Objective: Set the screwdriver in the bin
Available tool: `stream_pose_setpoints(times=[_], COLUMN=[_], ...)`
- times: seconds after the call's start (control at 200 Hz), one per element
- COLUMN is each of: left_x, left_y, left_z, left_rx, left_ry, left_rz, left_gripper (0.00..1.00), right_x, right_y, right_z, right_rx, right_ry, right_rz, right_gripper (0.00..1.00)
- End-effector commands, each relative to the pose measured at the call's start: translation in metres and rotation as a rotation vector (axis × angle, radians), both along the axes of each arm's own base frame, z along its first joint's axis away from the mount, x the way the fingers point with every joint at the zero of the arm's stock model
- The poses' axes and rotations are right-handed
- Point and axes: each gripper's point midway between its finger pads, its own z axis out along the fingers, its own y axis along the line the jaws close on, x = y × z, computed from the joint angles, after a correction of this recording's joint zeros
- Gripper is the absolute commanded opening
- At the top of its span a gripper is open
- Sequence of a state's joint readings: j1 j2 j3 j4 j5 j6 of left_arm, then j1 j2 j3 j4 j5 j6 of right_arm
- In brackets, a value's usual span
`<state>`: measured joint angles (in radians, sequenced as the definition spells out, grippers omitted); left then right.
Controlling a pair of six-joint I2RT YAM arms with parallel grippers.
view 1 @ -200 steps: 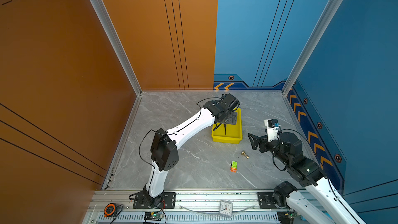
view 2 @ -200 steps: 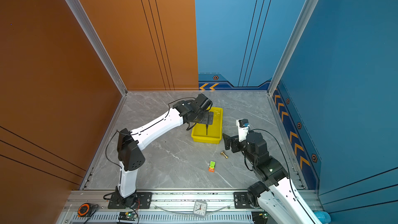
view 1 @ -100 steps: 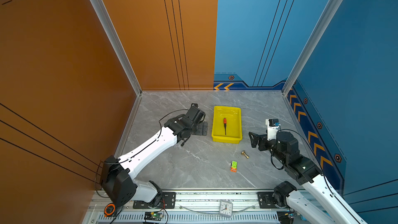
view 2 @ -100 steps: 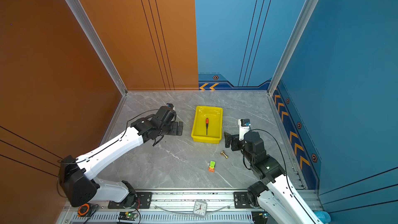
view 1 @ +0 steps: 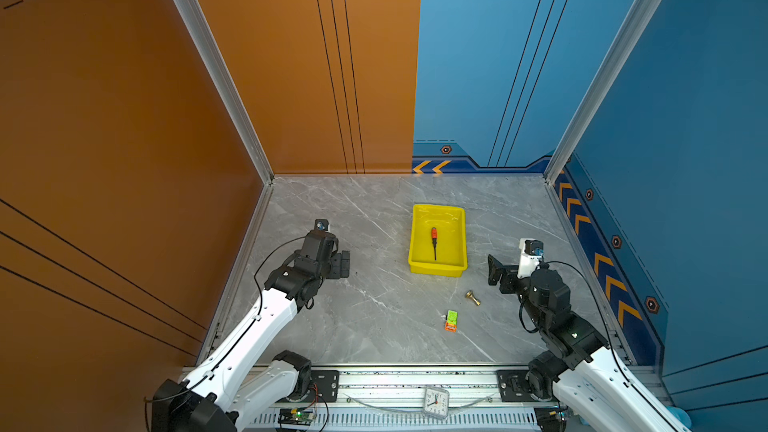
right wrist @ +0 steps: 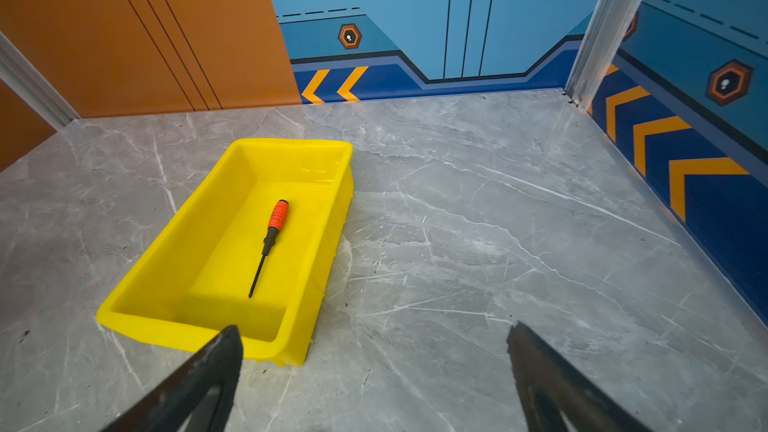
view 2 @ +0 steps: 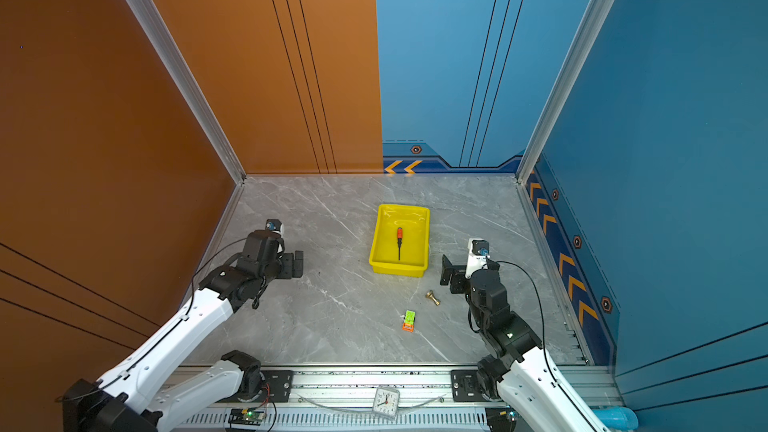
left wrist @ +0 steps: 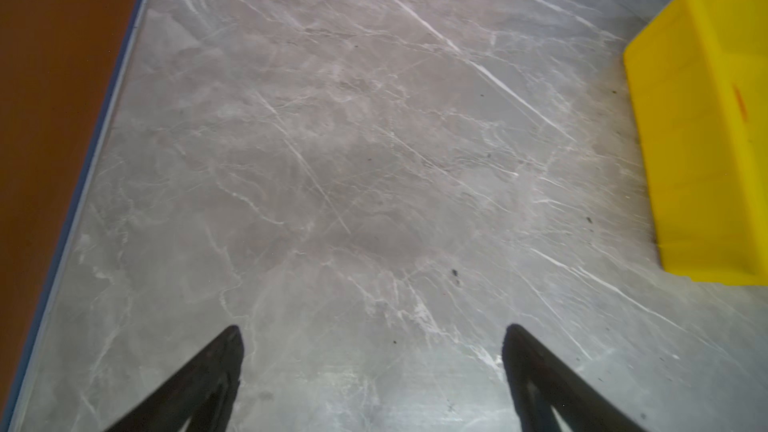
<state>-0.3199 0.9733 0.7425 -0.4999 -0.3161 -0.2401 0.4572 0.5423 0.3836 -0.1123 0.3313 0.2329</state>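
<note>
bearings: I read clock directions on the top views, 12 o'clock toward the back wall.
brass fitting (view 1: 473,297): lies on its side on the tabletop (view 1: 365,305), at 5 o'clock from the bin (view 1: 438,272), apart from it and near the right gripper (view 1: 498,274).
green-orange block (view 1: 451,320): lies flat at 6 o'clock from the bin, nearer the front rail (view 1: 415,380) than the fitting.
clock (view 1: 436,402): small, white-faced, on the rail at the 6 o'clock edge.
left gripper (view 1: 343,263): at 8 o'clock from the bin, well apart. My wrist view shows its fingers (left wrist: 216,367) spread wide over bare tabletop, with the bin's outer wall at the frame edge.
right gripper: at 4 o'clock from the bin, near its front corner and apart from it in both top views. Its fingers (right wrist: 216,367) are spread wide. One fingertip overlaps the bin's near rim in the wrist view.
in the way: I see only bare tabletop between each gripper and the bin.
bin contents: the screwdriver (view 1: 434,243) lies flat on the bin floor near the middle, handle toward 12 o'clock, tip toward 6 o'clock, touching no wall.
bin build: glossy bright yellow plastic, a shallow rectangle with a rimmed edge and small ribs under the rim on the long side.
screwdriver build: ribbed orange-red handle, black collar, thin black shaft.
tabletop: grey marble pattern with white veins.
fitting shape: brass, flared at one end.
</note>
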Motion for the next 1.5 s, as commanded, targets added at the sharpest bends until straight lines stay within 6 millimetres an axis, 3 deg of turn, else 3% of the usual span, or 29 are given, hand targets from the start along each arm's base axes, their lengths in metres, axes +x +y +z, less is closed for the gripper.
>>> stream_pose_setpoints(times=[0.0,0.165,0.295,0.501,0.711,0.991,1.316,1.497], left_x=[0.006,0.012,0.006,-0.002,0.011,0.042,0.072,0.086], left_y=[0.027,0.026,0.027,0.060,0.066,0.066,0.074,0.070], left_z=[0.005,-0.008,-0.014,-0.031,-0.054,-0.053,-0.046,-0.045], left_rx=[0.066,0.083,0.139,0.120,0.098,0.102,0.073,0.063], left_ry=[-0.072,-0.112,-0.167,-0.231,-0.233,-0.302,-0.383,-0.404], left_rz=[0.067,-0.001,-0.066,0.072,0.118,0.120,0.147,0.131], left_gripper=[0.98,0.98,0.98,0.98,0.98,0.98,0.98,0.98], right_x=[0.012,0.026,0.036,0.040,0.040,0.066,0.104,0.108], right_y=[-0.021,-0.025,-0.033,-0.062,-0.076,-0.086,-0.080,-0.088], right_z=[0.006,-0.023,-0.025,-0.044,-0.071,-0.065,-0.065,-0.068], right_rx=[-0.019,-0.066,-0.071,-0.107,-0.115,-0.098,-0.094,-0.099], right_ry=[-0.073,0.013,0.027,0.071,0.084,0.002,-0.025,-0.031], right_rz=[-0.121,-0.115,-0.123,-0.195,-0.238,-0.268,-0.247,-0.264], right_gripper=[1.00,1.00,1.00,1.00,1.00,1.00,1.00,1.00])
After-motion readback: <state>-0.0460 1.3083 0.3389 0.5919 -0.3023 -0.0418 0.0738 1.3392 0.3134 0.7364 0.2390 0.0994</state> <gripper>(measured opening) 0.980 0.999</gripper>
